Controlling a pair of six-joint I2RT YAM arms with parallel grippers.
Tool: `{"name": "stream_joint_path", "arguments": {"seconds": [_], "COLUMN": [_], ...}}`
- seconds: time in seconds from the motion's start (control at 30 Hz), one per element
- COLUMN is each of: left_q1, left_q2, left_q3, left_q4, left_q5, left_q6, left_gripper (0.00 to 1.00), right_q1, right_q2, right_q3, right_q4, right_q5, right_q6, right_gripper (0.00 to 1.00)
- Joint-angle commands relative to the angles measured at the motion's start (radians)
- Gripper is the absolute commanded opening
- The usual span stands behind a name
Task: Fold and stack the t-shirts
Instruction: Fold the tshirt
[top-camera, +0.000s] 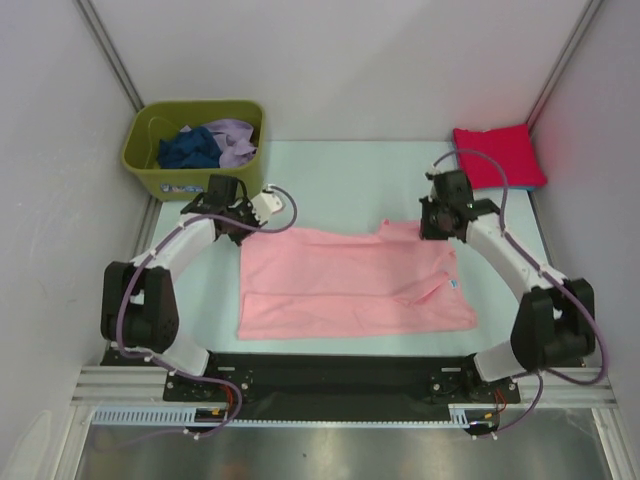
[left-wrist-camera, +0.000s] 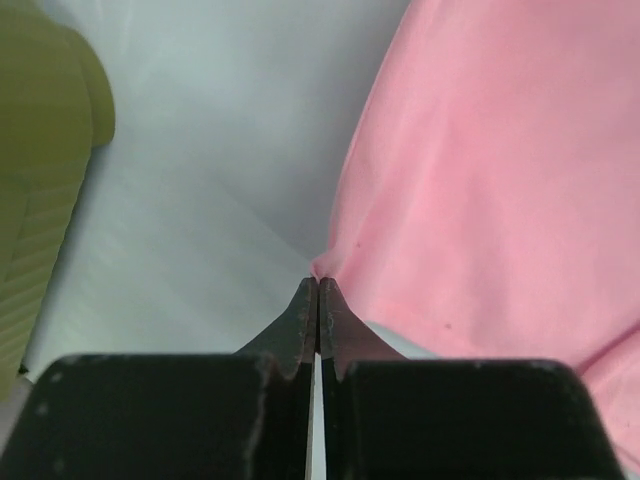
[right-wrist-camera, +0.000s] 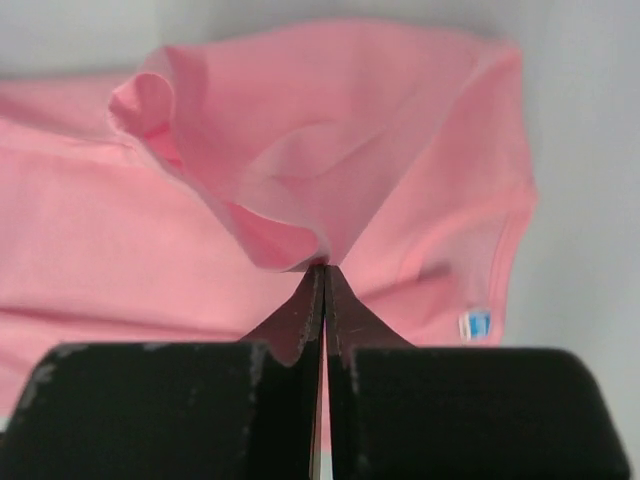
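2 claws pinched tight on the pink t-shirt (top-camera: 340, 285) lying flat on the table (top-camera: 350, 180), left gripper (left-wrist-camera: 318, 283) at its far-left corner, right gripper (right-wrist-camera: 322, 270) on the far-right edge: lift both evenly, keep that edge taut, fold toward the near hem.

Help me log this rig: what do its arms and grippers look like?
The left arm and right arm have white links, black joints and looping purple cables. The left gripper and right gripper are black, with tapered fingers.
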Motion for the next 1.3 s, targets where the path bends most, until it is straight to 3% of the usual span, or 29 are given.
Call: {"name": "stream_joint_path", "arguments": {"seconds": [0.0,0.2,0.37,0.47,0.57,0.63,0.67,0.87,1.23,1.27], "left_q1": [-0.047,-0.071,-0.105,-0.125,-0.125,-0.123,-0.123,-0.125,-0.123,-0.125], "left_q2": [-0.105,-0.226,-0.275,-0.286,-0.277,-0.271,-0.272,-0.261,-0.251,-0.254], "left_q3": [-0.082,-0.240,-0.352,-0.379,-0.362,-0.354,-0.351,-0.326,-0.300,-0.300], "left_q4": [-0.043,-0.076,-0.014,0.004,0.007,0.012,0.013,0.009,0.012,0.009], "left_q5": [0.033,-0.004,-0.032,-0.047,-0.059,-0.067,-0.067,-0.049,-0.055,-0.053], "left_q6": [0.154,0.272,0.287,0.289,0.272,0.274,0.274,0.260,0.237,0.235], "left_gripper": [0.00,0.00,0.00,0.00,0.00,0.00,0.00,0.00,0.00,0.00], "right_q1": [0.011,0.023,0.026,0.025,0.020,0.011,0.013,0.017,0.039,0.037], "right_q2": [-0.138,-0.369,-0.434,-0.396,-0.372,-0.349,-0.341,-0.171,-0.036,-0.025], "right_q3": [-0.150,-0.358,-0.461,-0.436,-0.434,-0.422,-0.421,-0.361,-0.336,-0.332], "right_q4": [-0.019,-0.048,0.001,-0.057,-0.050,-0.016,-0.001,0.089,0.072,0.073], "right_q5": [0.062,0.084,0.075,0.142,0.115,0.093,0.088,0.044,0.067,0.071], "right_q6": [0.071,0.151,0.218,0.271,0.280,0.303,0.317,0.346,0.353,0.352], "right_gripper": [0.00,0.00,0.00,0.00,0.00,0.14,0.26,0.37,0.40,0.34]}}
